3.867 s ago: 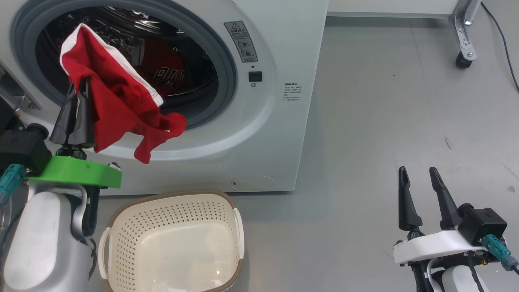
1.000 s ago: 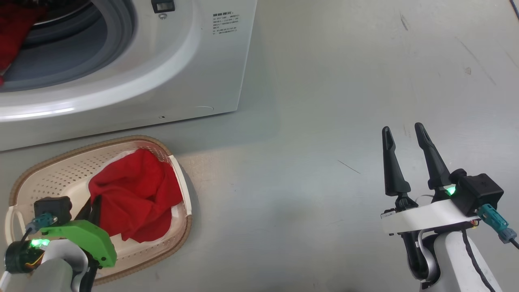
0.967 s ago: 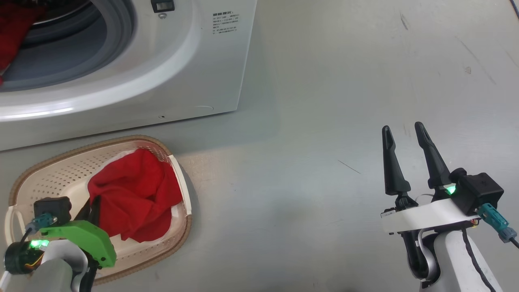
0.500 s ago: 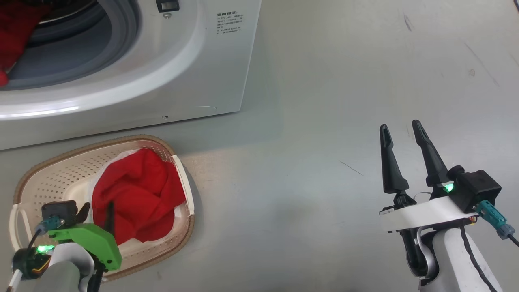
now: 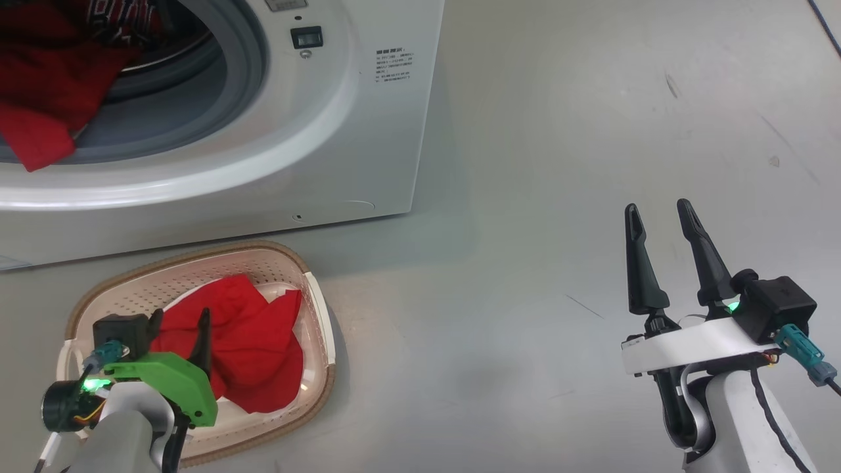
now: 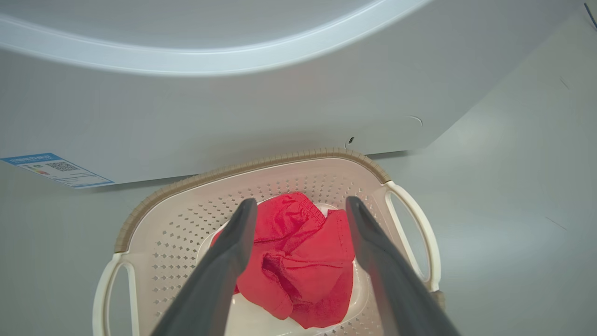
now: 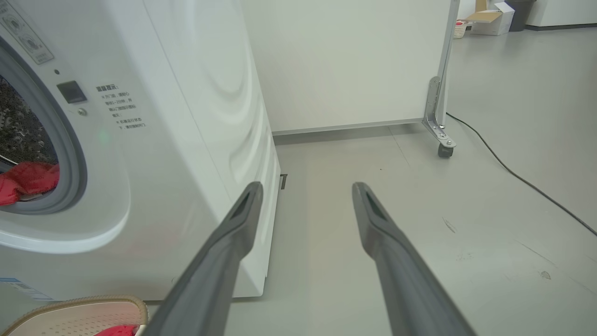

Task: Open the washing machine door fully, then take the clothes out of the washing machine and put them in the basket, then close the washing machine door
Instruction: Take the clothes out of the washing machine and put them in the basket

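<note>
Hovering above the basket with an open hand

The left hand (image 5: pixel 181 315) hangs over the basket (image 5: pixel 289 253), fingers spread and gripping nothing. A red garment (image 5: pixel 256 355) lies inside the basket. More red clothes (image 5: pixel 46 85) sit in the washing machine (image 5: pixel 368 144) opening. The right hand (image 5: pixel 657 209), fingers apart and empty, is above the floor (image 5: pixel 525 197).

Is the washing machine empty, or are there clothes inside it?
Not empty: red clothes lie in the washing machine opening, one end hanging over its grey gasket.
</note>
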